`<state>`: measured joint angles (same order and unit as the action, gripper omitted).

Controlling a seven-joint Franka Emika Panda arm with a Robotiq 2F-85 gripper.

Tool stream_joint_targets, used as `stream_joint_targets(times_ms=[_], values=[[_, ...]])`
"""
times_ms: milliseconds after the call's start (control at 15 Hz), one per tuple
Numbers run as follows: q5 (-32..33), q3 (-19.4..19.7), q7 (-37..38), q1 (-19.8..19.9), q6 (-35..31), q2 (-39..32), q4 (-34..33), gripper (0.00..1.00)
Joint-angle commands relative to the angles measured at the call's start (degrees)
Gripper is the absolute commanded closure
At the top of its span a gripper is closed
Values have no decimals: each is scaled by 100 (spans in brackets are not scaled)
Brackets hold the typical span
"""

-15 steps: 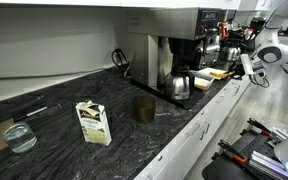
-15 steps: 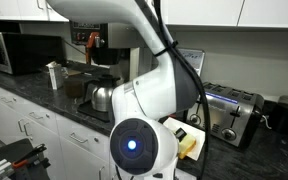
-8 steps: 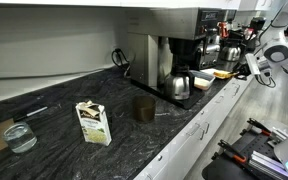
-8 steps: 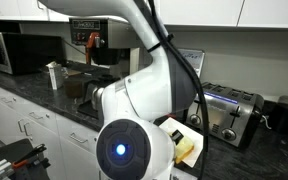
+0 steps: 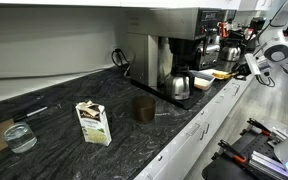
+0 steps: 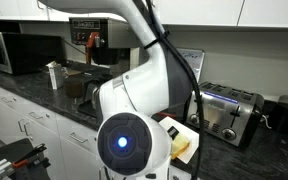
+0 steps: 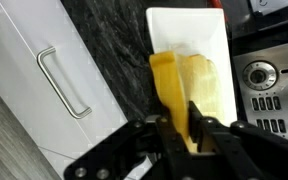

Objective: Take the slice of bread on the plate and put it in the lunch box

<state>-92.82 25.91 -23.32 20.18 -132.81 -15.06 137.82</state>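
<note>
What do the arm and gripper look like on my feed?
The arm is glossy white with rounded shells, a glowing blue ring on one joint cap, and a black cable running along it. The gripper is black, with angular linked jaws.

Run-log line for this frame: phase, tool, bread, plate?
phase: bread pickup | tool: shut on slice of bread | slice: over white plate, contact unclear | placement: not yet done
</note>
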Motion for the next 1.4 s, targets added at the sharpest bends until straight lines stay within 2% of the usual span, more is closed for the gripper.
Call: stream_joint_targets(times_ms=[0, 333, 733, 1000, 1333], values=[[183, -152, 138, 41, 146, 35, -50, 95], [244, -320, 191, -20, 211, 18, -151, 95], [307, -314, 173, -6, 225, 101, -87, 95], [624, -231, 116, -98, -293, 464, 131, 95], [1084, -269, 87, -37, -685, 1391, 550, 95]])
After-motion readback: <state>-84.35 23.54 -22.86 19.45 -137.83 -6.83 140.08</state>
